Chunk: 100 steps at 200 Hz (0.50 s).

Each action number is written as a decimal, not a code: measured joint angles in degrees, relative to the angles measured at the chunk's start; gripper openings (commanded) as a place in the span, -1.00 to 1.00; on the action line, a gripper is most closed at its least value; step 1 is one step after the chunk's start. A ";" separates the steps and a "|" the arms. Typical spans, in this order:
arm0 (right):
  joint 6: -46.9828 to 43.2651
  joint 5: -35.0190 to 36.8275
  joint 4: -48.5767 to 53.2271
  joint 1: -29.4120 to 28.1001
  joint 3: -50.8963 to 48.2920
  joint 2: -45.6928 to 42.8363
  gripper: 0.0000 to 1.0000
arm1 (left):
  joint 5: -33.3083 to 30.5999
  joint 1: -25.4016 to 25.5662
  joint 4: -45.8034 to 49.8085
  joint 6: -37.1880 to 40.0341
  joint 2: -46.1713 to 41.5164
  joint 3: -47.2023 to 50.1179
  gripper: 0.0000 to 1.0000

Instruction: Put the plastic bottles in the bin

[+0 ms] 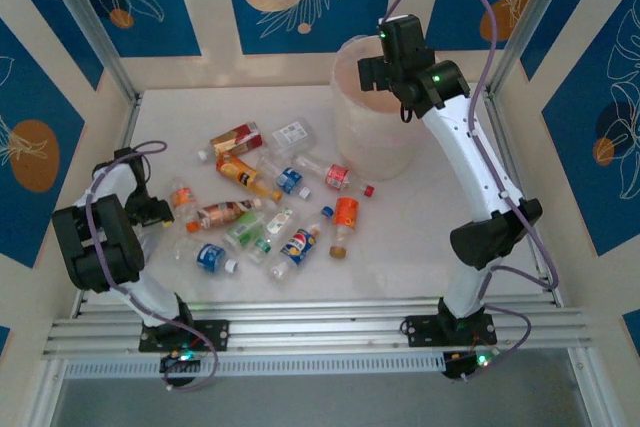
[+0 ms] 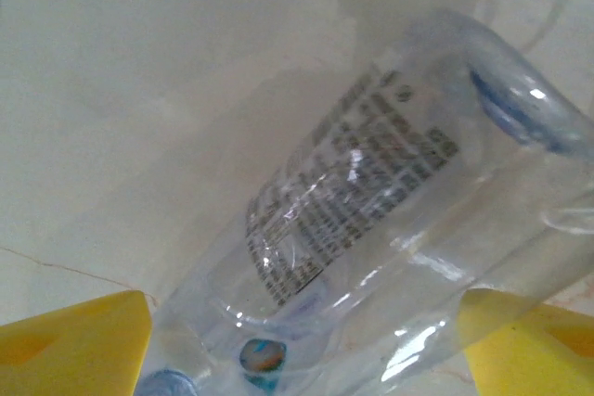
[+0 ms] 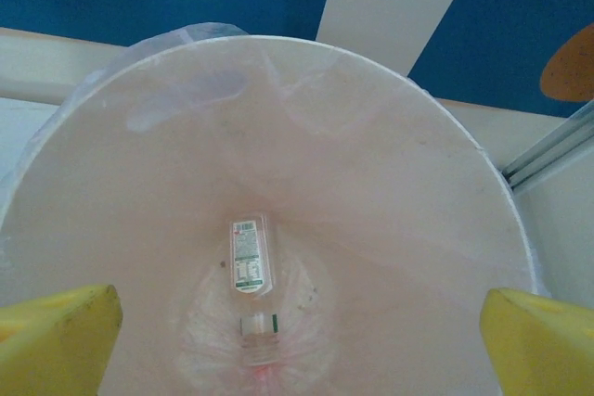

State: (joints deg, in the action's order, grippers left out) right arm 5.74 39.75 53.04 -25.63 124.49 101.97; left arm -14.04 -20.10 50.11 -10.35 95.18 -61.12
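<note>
From above, the plastic bottles [image 1: 270,207] lay on their sides in a loose cluster left of centre on the white table [image 1: 420,237], with red, orange, blue and green labels among them. The bin [image 1: 375,142] stood at the back of the table, just right of centre, apart from the cluster. The left gripper [image 1: 160,211] sat low at the cluster's left edge, just beside a small bottle [image 1: 182,195] with orange on it; how its jaws stood could not be told from there. The right gripper [image 1: 378,72] hung above the bin's mouth. In the left wrist view, a clear bottle [image 2: 371,201] with a grey printed label lay slantwise on the table between the two yellow fingers [image 2: 74,345] of the left gripper [image 2: 304,312], which stood wide apart on either side of it; whether they pressed its walls or merely flanked it could not be told. In the right wrist view, the right gripper [image 3: 302,308] pointed slantwise into the bin [image 3: 399,183], its yellow fingers [image 3: 56,336] spread wide at the lower corners with nothing held between them. On the bin's lined bottom lay one flattened bottle [image 3: 249,257] with a white and green label, and just below it a crumpled clear shape [image 3: 260,326] with a green band, too blurred to name
</note>
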 measured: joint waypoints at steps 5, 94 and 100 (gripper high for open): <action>0.00 0.17 -0.11 -0.11 -0.22 -0.26 0.98 | -0.11 -0.26 0.00 0.00 0.46 -0.31 0.65; -0.02 2.34 -1.73 -1.95 -3.89 -3.08 0.99 | -2.32 -3.43 -3.61 0.31 6.27 -2.47 0.28; -0.02 2.36 -1.81 -2.16 -4.28 -3.10 0.99 | -2.29 -3.54 -3.78 0.31 6.27 -2.47 0.24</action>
State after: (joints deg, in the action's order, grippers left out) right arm 5.72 42.11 51.22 -27.79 120.20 98.87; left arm -16.34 -23.64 46.33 -10.04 101.45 -63.59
